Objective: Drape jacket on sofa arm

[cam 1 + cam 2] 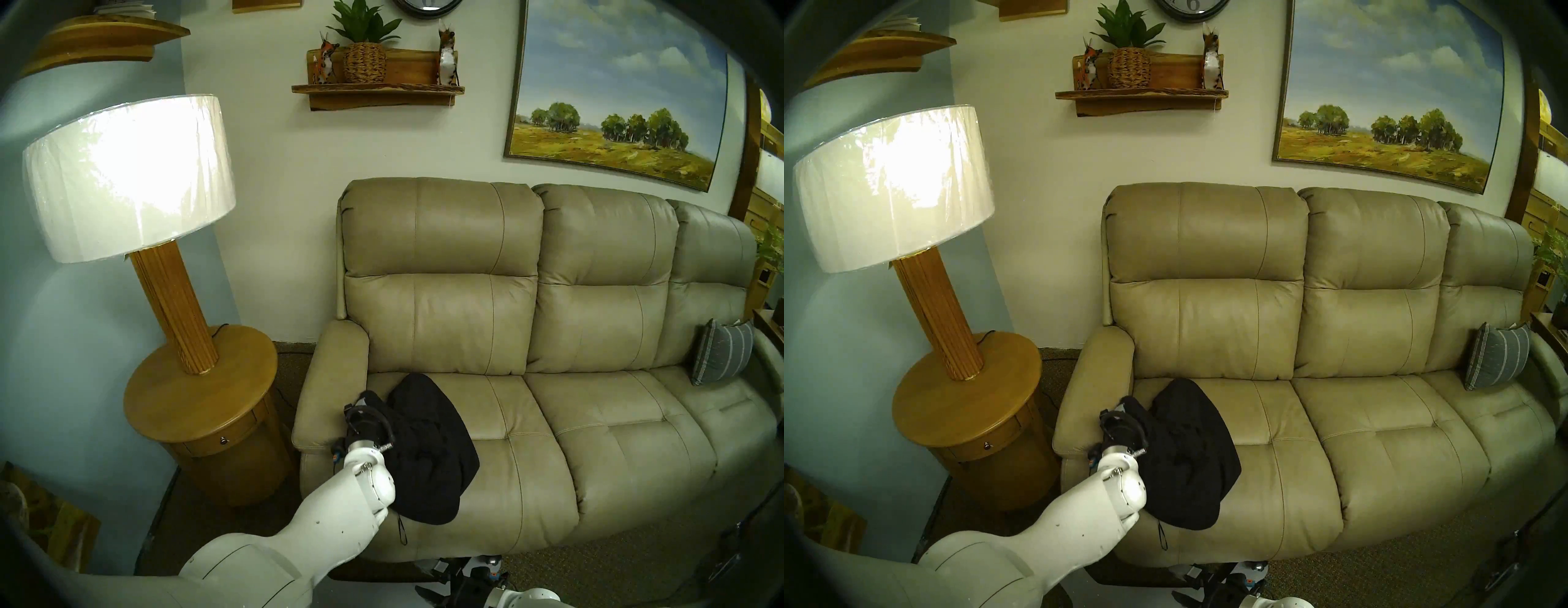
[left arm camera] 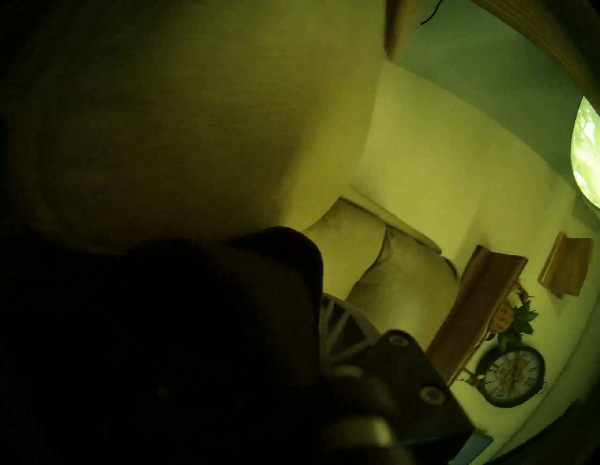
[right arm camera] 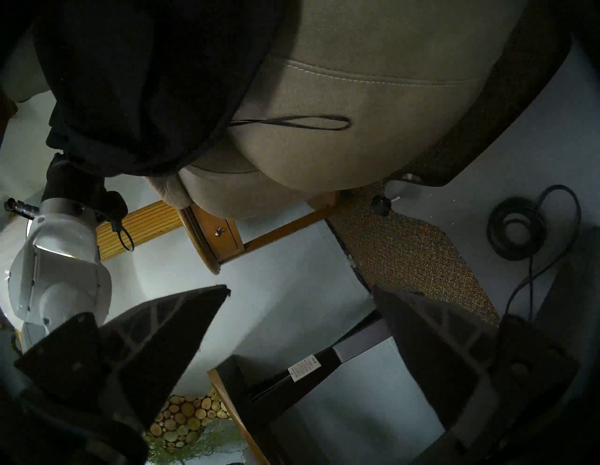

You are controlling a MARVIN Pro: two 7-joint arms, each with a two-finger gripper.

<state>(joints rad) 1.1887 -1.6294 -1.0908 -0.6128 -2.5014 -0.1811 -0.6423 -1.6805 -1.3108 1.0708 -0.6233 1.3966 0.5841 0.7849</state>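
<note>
The black jacket point(image 1: 428, 446) lies bunched on the sofa's left seat cushion, and a drawcord point(image 1: 401, 530) hangs over the seat front. It also shows in the right head view point(image 1: 1187, 450). The beige sofa arm point(image 1: 335, 382) is just left of it and bare. My left gripper point(image 1: 362, 403) is at the jacket's left edge beside the sofa arm, shut on a fold of it. In the left wrist view black fabric point(image 2: 162, 324) covers one finger; the other finger point(image 2: 341, 324) shows. My right gripper point(image 3: 300, 289) is open and empty, low in front of the sofa.
A round wooden side table point(image 1: 191, 403) with a tall lamp point(image 1: 127, 178) stands just left of the sofa arm. A grey striped pillow point(image 1: 717, 352) leans at the sofa's far right. A coiled black cable point(image 3: 519, 227) lies on my pale base.
</note>
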